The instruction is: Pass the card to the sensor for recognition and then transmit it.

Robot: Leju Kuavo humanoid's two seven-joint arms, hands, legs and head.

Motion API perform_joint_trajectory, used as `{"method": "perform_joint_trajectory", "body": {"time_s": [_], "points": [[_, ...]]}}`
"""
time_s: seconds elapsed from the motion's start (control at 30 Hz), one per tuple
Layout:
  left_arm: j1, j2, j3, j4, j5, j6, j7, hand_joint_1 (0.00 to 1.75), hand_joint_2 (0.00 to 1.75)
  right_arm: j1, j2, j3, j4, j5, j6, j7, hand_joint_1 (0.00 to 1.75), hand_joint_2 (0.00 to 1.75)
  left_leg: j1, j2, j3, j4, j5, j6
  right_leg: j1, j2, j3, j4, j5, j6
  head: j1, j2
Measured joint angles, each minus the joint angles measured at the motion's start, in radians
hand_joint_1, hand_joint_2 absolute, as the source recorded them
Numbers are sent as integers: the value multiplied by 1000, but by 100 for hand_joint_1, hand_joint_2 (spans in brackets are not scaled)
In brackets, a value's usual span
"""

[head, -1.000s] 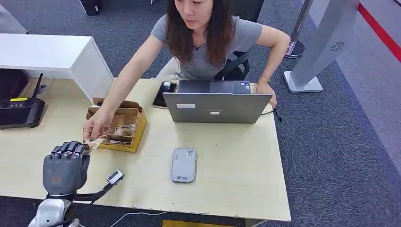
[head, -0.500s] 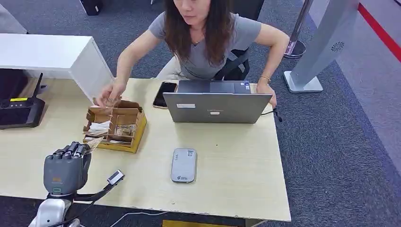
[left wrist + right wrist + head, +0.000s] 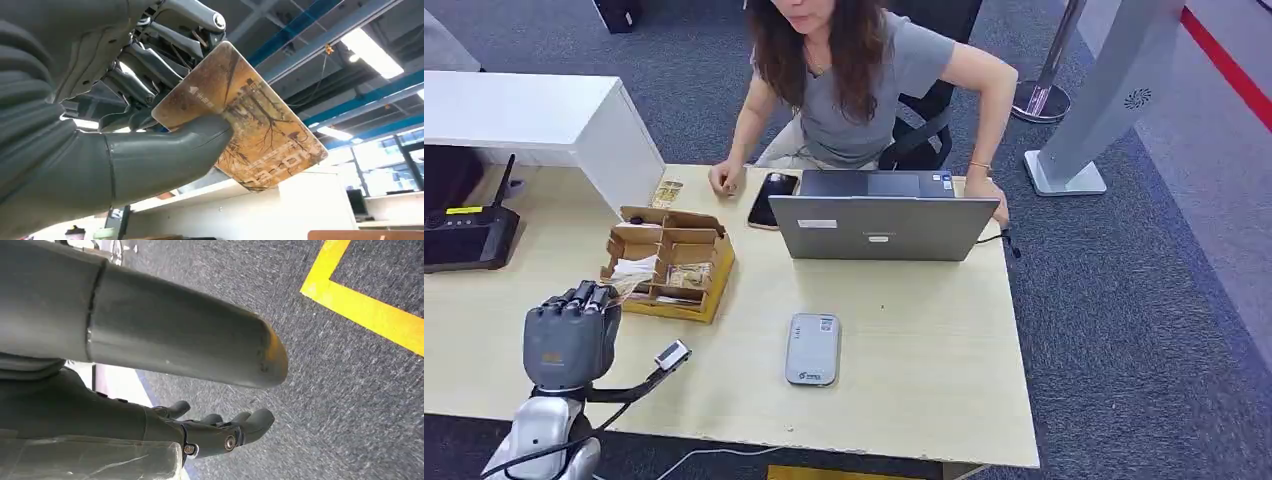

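One card is being pinched between the thumb and fingers of the left hand, just beside the cardboard organizer on the bench. The right hand is hanging over grey carpet, fingers loosely extended and holding nothing.

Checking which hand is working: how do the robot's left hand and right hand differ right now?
The left hand is raised over the table; the right hand hangs over grey carpet. The left hand pinches a brown printed card between thumb and fingers; the right hand holds nothing, its fingers loosely apart. Both are dark grey.
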Motion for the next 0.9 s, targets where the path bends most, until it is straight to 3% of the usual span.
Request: {"method": "perform_joint_trajectory", "body": {"time_s": [0.3,0.7,0.9], "points": [[-119,-15,-71,109,0,1,28,175,175,-4,-3,24,0,0,-1,-2,0,0,0,0,0,0,0,0,0,0,0,0,0,0,0,0],[-139,-39,-108,161,0,16,8,175,175,-4,-5,32,0,0,2,2,0,0,0,1,0,0,0,0,0,1,0,0,0,0,0,0],[-146,-47,-168,176,0,24,5,175,175,-5,-5,47,0,0,0,-2,0,0,-1,1,0,0,0,0,0,1,0,0,0,0,0,0]]}}
